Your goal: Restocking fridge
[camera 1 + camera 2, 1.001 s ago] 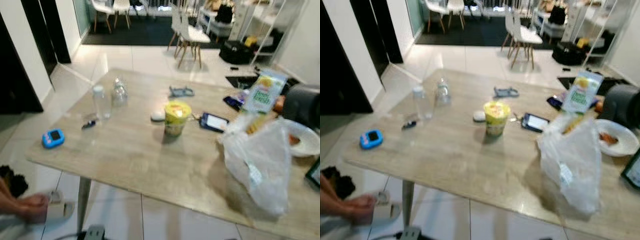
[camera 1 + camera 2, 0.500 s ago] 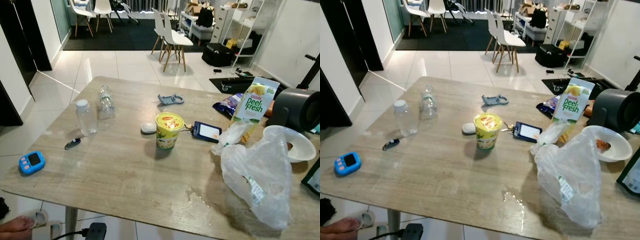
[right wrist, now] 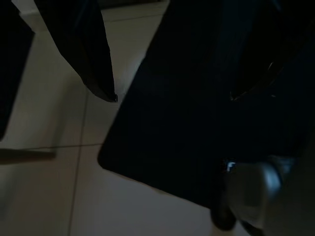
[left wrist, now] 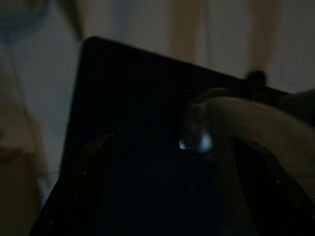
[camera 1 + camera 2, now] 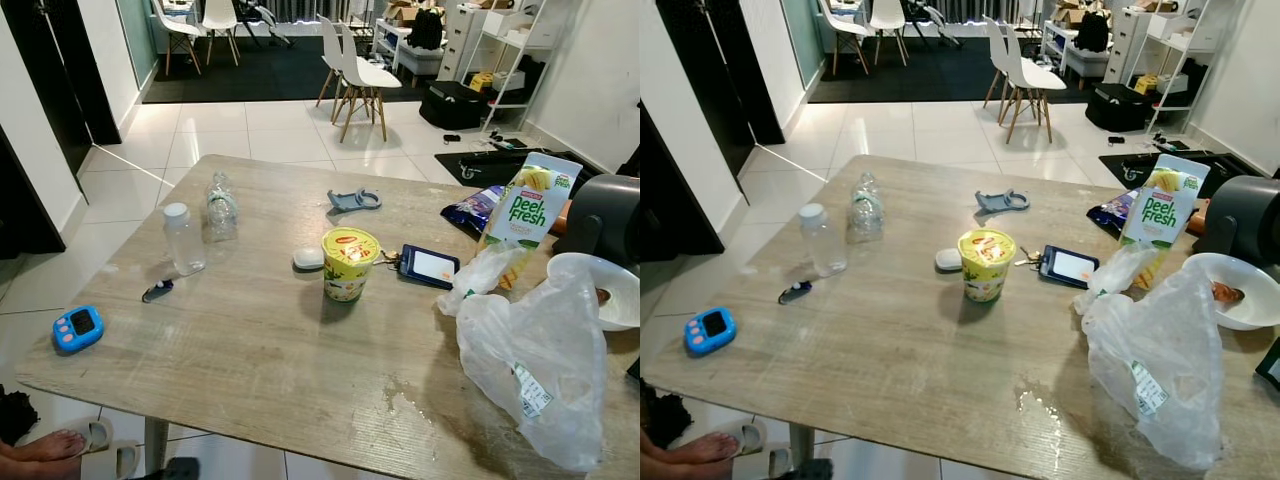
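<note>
On the table, left to right from the cup noodles [image 5: 350, 263]:
Left of it: water bottle [image 5: 184, 239], crushed bottle [image 5: 221, 207], blue timer [image 5: 78, 328] near the table edge [image 5: 200, 385].
Right of it: Peel Fresh juice carton [image 5: 527, 211] upright, just behind the plastic bag [image 5: 535, 358].
Nearer arm: likely the right.
Left gripper: dim, opening unclear.
Right gripper [image 3: 172, 93]: fingers spread, empty, over floor tiles.
</note>
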Tool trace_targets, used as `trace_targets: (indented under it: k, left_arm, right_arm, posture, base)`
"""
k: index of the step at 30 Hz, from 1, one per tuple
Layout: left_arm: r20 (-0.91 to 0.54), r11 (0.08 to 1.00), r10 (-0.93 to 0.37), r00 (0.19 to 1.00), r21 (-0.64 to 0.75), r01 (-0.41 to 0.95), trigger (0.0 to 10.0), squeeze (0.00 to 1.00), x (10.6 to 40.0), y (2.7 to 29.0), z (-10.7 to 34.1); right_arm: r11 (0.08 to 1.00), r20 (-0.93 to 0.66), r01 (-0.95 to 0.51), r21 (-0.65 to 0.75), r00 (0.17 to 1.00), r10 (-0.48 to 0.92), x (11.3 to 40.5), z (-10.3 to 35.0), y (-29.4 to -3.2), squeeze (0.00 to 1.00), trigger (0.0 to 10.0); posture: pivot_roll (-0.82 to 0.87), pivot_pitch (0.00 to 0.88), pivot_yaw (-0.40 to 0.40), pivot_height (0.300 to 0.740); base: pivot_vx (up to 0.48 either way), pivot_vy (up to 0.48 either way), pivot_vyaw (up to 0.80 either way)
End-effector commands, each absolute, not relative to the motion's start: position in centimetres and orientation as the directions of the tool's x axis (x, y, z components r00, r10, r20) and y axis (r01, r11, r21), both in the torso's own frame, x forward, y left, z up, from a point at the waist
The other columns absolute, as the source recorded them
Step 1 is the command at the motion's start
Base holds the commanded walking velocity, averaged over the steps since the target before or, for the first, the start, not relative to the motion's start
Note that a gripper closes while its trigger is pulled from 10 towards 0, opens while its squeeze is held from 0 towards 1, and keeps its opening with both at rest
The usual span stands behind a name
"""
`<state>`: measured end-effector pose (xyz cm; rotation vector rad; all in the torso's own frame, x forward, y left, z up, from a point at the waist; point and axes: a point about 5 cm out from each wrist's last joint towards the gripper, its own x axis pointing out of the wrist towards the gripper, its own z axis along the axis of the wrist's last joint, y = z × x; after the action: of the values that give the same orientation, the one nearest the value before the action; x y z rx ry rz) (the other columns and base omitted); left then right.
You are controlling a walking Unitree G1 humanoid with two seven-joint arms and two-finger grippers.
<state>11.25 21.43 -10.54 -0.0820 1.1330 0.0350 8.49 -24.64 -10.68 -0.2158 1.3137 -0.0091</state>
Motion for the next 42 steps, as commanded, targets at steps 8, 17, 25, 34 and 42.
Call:
trace_targets:
  k: [8,17,25,34,42]
  left_arm:
    - [-0.892,0.936,0.285,0.351,0.179,-0.305,10.0,0.0,8.0,28.6,-9.4]
    - [-0.769,0.774,0.574,0.281,0.398,-0.493,10.0,0.0,6.5,36.4,-5.8]
    - [-0.529,0.548,0.808,0.261,0.511,-0.663,10.0,0.0,8.3,42.8,-0.1]
    - [-0.19,0.459,0.887,0.42,0.451,-0.766,10.0,0.0,14.9,46.5,8.2]
    - [0.138,0.656,0.705,0.695,0.246,-0.714,10.0,0.0,23.1,45.0,16.4]
  right_arm:
    - [0.972,-0.958,-0.141,-0.188,0.244,-0.15,8.3,-10.6,-25.2,0.0,10.0]
    - [0.975,-0.968,-0.158,-0.158,0.221,-0.121,7.6,-11.0,-24.1,0.0,10.0]
    - [0.976,-0.97,-0.16,-0.147,0.215,-0.11,7.5,-11.2,-23.6,0.0,10.0]
    - [0.979,-0.97,-0.149,-0.141,0.216,-0.107,7.7,-11.1,-23.5,0.0,10.0]
    - [0.982,-0.973,-0.139,-0.129,0.211,-0.098,7.5,-11.2,-23.2,0.0,10.0]
  posture:
    - [0.09,0.0,-0.017,0.74]
    - [0.11,0.0,0.004,0.74]
    - [0.11,0.0,0.008,0.74]
    - [0.11,0.0,0.009,0.74]
    - [0.1,0.0,0.013,0.74]
  base:
    - [0.0,0.0,0.0]
    - [0.0,0.0,0.0]
    - [0.0,0.0,0.0]
    - [0.0,0.0,0.0]
    - [0.0,0.0,0.0]
